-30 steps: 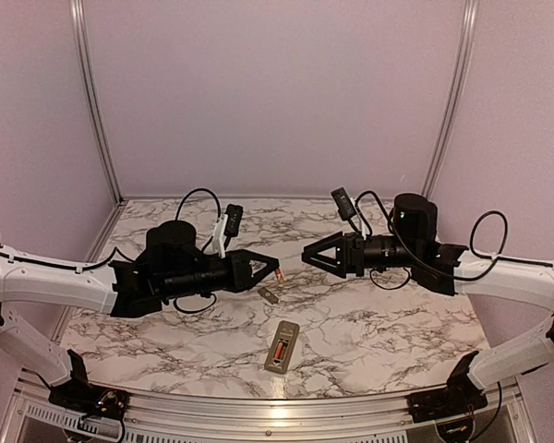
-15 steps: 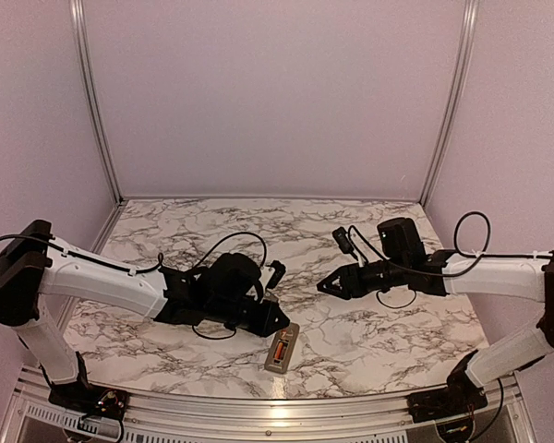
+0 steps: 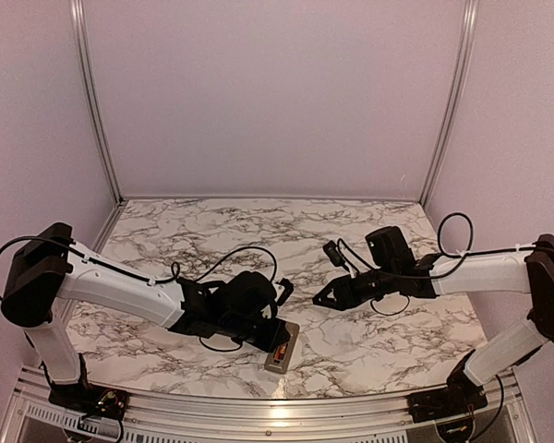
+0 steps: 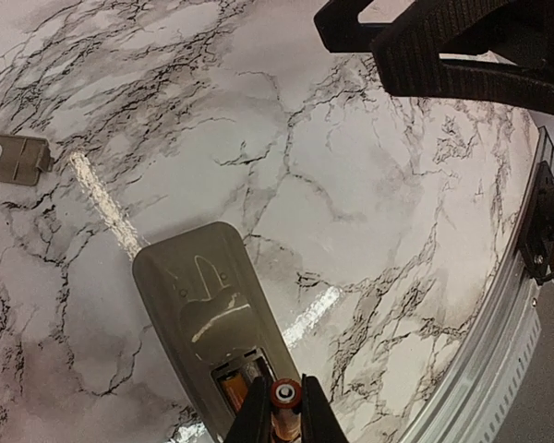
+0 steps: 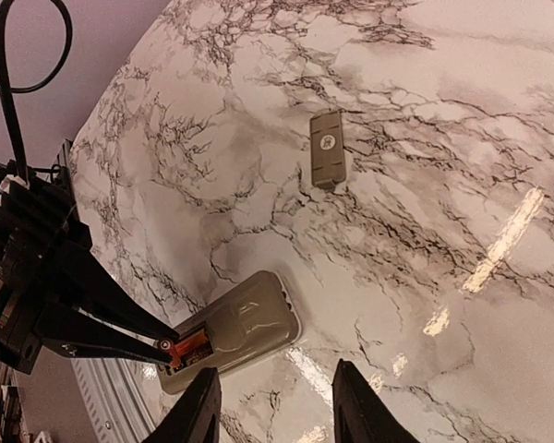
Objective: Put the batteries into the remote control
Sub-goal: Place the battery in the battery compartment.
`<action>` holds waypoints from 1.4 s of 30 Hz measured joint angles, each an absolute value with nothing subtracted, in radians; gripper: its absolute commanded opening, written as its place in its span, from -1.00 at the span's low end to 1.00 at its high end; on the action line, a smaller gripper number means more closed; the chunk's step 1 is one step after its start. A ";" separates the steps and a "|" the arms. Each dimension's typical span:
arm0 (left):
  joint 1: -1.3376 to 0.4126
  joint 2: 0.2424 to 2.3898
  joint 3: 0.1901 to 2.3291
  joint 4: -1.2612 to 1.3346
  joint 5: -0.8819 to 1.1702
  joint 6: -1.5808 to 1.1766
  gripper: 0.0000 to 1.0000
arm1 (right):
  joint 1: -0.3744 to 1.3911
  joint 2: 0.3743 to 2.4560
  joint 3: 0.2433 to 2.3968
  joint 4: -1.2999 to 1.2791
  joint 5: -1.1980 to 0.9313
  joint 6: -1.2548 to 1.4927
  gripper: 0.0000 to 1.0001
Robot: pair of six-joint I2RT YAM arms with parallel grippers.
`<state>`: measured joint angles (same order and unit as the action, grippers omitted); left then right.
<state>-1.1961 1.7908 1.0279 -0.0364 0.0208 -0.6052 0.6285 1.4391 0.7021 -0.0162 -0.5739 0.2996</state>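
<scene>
The remote control [image 3: 283, 348] lies back up near the table's front edge, with its battery recess open. One orange battery [image 4: 233, 391] sits in the recess. My left gripper [image 4: 286, 413] is shut on a second battery [image 4: 286, 395] and holds it over the recess's free slot at the remote's near end [image 5: 245, 325]. The right wrist view shows that held battery [image 5: 167, 345] between the left fingers [image 5: 102, 323]. My right gripper [image 3: 318, 299] hovers open to the right of the remote and holds nothing, its fingertips [image 5: 353, 399] standing apart above the marble.
A small loose grey cover plate [image 5: 326, 148] lies on the marble beyond the remote and also shows at the left [image 4: 14, 159]. The table's metal front rail [image 4: 522, 305] runs close by the remote. The right gripper's black fingers [image 4: 425, 46] hang above the far side.
My left arm swung down and right, carrying the battery to the remote's recess. My right arm dropped lower and nearer the remote, and its jaws narrowed.
</scene>
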 measured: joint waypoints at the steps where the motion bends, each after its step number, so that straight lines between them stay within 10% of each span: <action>1: -1.198 1.796 1.029 -0.036 0.014 -0.604 -1.00 | 0.633 1.443 0.702 -0.016 -0.574 0.296 -0.21; 20: -1.231 1.831 1.030 -0.040 -0.046 -0.583 -0.98 | 0.685 1.488 0.702 -0.016 -0.573 0.274 -0.24; 34: -1.237 1.819 1.034 -0.086 -0.074 -0.556 -0.19 | 0.691 1.500 0.704 -0.016 -0.572 0.260 -0.34; 42: -1.237 1.703 1.008 -0.068 -0.084 -0.557 -0.18 | 0.725 1.501 0.733 -0.020 -0.566 0.239 -0.54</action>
<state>-1.2369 1.7031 1.0077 -0.0677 -0.0841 -0.5568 0.7246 1.5009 0.7330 -0.0204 -0.5663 0.2390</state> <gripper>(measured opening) 0.416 0.256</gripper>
